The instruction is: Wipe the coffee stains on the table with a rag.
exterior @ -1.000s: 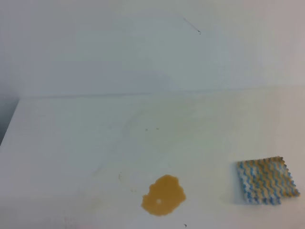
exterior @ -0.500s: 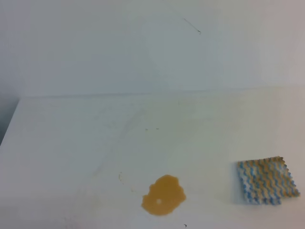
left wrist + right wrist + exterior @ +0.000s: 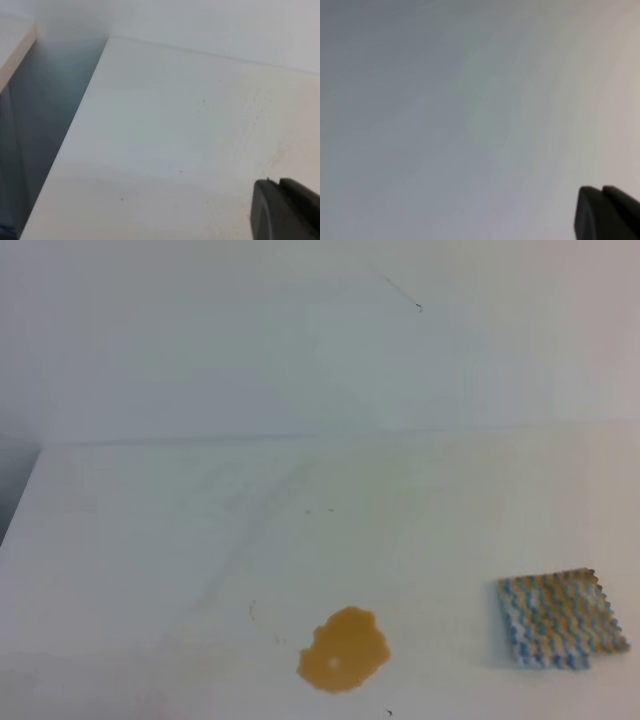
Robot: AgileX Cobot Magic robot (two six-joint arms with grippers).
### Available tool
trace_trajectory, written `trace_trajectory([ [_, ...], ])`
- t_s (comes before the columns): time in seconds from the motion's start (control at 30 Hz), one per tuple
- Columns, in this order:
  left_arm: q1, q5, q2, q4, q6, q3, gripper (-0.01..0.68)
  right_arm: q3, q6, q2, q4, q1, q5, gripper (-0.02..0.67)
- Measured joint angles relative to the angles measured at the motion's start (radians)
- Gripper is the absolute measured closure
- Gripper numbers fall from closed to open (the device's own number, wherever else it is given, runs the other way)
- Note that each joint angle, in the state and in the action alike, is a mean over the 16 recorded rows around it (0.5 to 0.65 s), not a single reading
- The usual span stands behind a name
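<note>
Nothing on the table (image 3: 150,540) has moved since a second ago: the high view looks the same then and now. The coffee stains (image 3: 343,650) sit as one amber-brown blotch with a pale speck in it, near the front edge and a little right of the middle. The rag (image 3: 560,618), striped in blue, white and tan zigzags, lies flat well apart from the blotch, off to its right near the right border of that view, with one corner folded or doubled at the lower right. A few tiny dark specks dot the white surface around the blotch. Neither arm shows in the high view.

From the left wrist, the left gripper (image 3: 287,210) appears only as dark finger ends in the lower right corner, lying close together with just a thin seam between them, over bare table near its left edge. I cannot tell for sure whether it is clenched. From the right wrist, the right gripper (image 3: 607,212) shows the same way, its dark tips pressed together and holding nothing, against a blurred pale surface.
</note>
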Motion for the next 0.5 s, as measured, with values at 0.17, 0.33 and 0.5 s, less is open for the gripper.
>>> trace_trajectory([
  [0.17, 0.0, 0.0, 0.0, 0.0, 0.0, 0.0, 0.674, -0.097, -0.006, 0.018, 0.043, 0.0, 0.134, 0.652],
  [0.33, 0.0, 0.0, 0.0, 0.0, 0.0, 0.0, 0.674, -0.256, -0.039, 0.102, 0.077, 0.0, 0.449, 0.651],
  [0.5, 0.0, 0.0, 0.0, 0.0, -0.001, 0.0, 0.674, -0.428, -0.129, 0.265, 0.079, 0.0, 0.793, 0.65],
])
